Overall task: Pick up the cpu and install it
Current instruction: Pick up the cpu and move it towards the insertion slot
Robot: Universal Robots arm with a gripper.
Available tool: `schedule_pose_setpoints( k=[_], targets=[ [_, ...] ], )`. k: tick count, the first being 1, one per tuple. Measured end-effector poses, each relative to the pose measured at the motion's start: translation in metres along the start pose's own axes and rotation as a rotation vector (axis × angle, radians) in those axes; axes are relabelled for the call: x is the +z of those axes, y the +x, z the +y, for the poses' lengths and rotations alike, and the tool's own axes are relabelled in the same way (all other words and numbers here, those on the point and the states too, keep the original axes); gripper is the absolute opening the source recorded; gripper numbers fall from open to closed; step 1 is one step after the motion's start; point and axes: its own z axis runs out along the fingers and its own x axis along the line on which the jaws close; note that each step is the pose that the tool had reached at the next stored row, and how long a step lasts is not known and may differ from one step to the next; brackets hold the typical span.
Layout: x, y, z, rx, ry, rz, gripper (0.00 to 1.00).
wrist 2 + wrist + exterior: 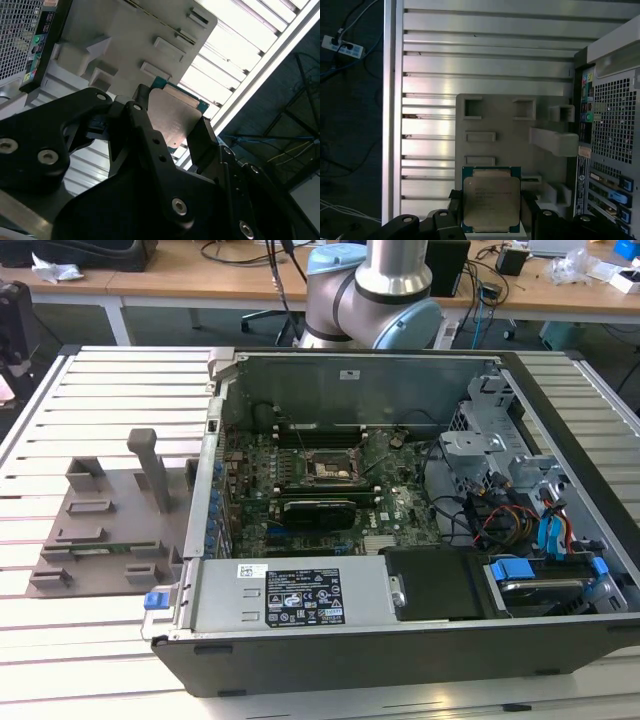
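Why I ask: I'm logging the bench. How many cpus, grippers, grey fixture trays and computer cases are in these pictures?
cpu: 1
gripper: 1
grey fixture tray: 1
computer case: 1
Total: 4

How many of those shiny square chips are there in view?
1. The cpu is gripped by the tool, with the grey tray beyond it in both wrist views. Another could be hidden inside the open computer case.
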Motion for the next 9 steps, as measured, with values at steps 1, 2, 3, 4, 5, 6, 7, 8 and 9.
schedule_pose_setpoints(
  k=[1, 2, 3, 4, 5, 6, 7, 8, 9],
  targets=[
    [-0.0012, 0.0000, 0.0000, 0.000, 0.0000, -0.0001, 0.55],
    [-0.0027, -0.0001, -0.0001, 0.000, 0.0000, -0.0001, 0.55],
    [-0.0038, -0.0001, -0.0001, 0.000, 0.0000, 0.0000, 0.55],
    [-0.0047, -0.0001, -0.0002, 0.000, 0.0000, 0.0000, 0.55],
    [-0.0058, -0.0001, -0.0002, 0.000, 0.0000, 0.0000, 0.55],
    [-0.0083, -0.0002, -0.0003, 0.000, 0.0000, 0.0000, 0.55],
    [-0.0095, -0.0003, -0.0003, 0.000, -0.0001, 0.0000, 0.55],
    [-0.0108, -0.0003, -0.0004, 0.000, 0.0000, 0.0000, 0.55],
    [-0.0123, -0.0003, -0.0005, 0.000, -0.0001, -0.0002, 0.55]
  ],
)
